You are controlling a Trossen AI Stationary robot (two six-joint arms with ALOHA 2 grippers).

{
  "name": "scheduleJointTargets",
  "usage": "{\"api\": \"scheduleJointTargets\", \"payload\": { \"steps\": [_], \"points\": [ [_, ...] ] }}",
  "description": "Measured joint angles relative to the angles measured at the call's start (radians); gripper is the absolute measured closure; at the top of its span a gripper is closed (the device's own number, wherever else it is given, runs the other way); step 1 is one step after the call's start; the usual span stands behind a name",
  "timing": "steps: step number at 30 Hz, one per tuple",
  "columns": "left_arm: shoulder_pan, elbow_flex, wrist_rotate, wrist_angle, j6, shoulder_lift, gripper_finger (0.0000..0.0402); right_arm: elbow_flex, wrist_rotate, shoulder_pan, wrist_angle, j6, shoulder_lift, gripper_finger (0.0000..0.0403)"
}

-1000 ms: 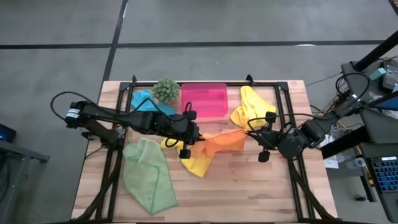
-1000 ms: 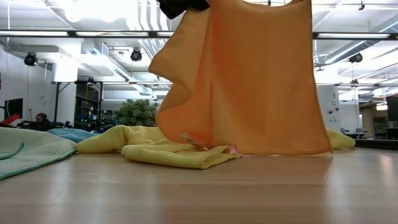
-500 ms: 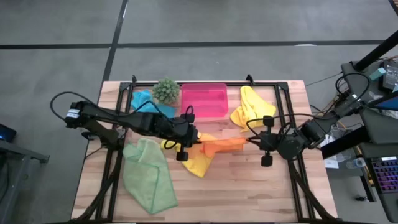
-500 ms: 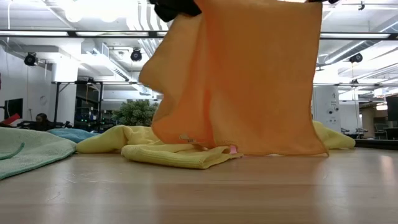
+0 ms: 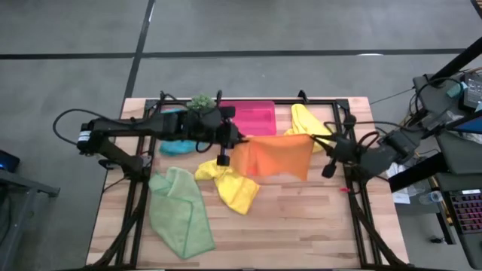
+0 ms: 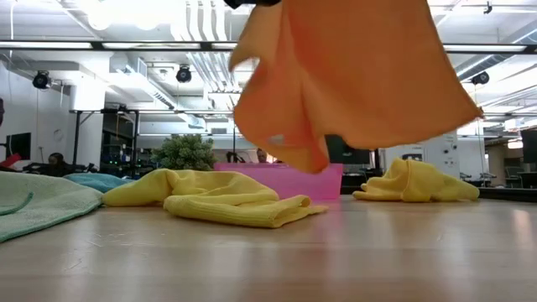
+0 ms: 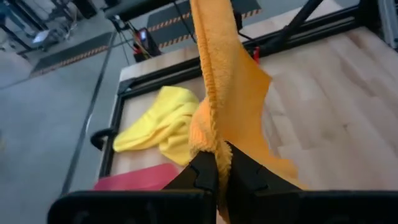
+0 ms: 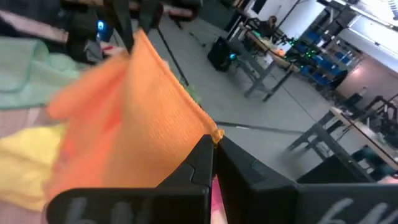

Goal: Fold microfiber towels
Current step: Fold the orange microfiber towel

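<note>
The orange towel (image 5: 273,156) hangs spread between my two grippers, clear of the table; it fills the top of the low view (image 6: 352,75). My left gripper (image 5: 232,144) is shut on its left top corner and my right gripper (image 5: 320,144) on its right top corner. A yellow towel (image 5: 230,184) lies crumpled on the table below it, and a second yellow towel (image 5: 305,124) lies at the back right. The light green towel (image 5: 179,211) lies at the front left. The teal towel (image 5: 175,143) lies at the back left, partly under my left arm. My left gripper pinches a corner of the orange towel (image 7: 210,144) between its two fingers, the cloth bunched there. The towel is lifted clear and runs away from the fingers as a drawn edge. My right gripper pinches the opposite top corner (image 8: 212,134) between its two fingertips. The top edge runs fairly taut toward my left gripper and the towel hangs below it.
A pink plastic tray (image 5: 252,120) stands at the back middle, with a small spiky green plant (image 5: 200,102) to its left. A black frame (image 5: 343,173) runs around the table's sides. Bare wood lies at the front right (image 5: 301,226).
Both grippers have risen and gone toward the table's far edge with the orange towel, moving apart. The towel, whose lower edge was touching the table and the yellow towel, is now lifted clear and spread wider between them.
</note>
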Motion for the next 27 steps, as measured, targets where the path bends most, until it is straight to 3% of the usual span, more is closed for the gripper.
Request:
{"api": "scheduleJointTargets", "payload": {
  "steps": [6, 11, 14, 17, 21, 27],
  "points": [
    [-0.016, -0.030, 0.110, 0.001, -0.048, 0.002, 0.0402, -0.005, -0.178, 0.002, -0.103, 0.127, -0.021, 0.0394],
    [-0.108, -0.111, 0.159, 0.038, -0.127, 0.043, 0.0402, -0.064, -0.494, 0.002, -0.199, 0.306, -0.001, 0.0394],
    [-0.167, -0.161, 0.159, 0.091, -0.203, 0.083, 0.0402, -0.141, -0.693, 0.003, -0.150, 0.412, 0.019, 0.0394],
    [-0.222, -0.201, 0.159, 0.163, -0.260, 0.139, 0.0397, -0.235, -0.809, 0.003, -0.069, 0.497, 0.056, 0.0394],
    [-0.281, -0.221, 0.159, 0.221, -0.315, 0.223, 0.0362, -0.352, -0.901, 0.009, 0.059, 0.562, 0.107, 0.0394],
    [-0.325, -0.215, 0.179, 0.224, -0.388, 0.305, 0.0277, -0.453, -1.064, 0.008, 0.207, 0.683, 0.149, 0.0388]
  ]
}}
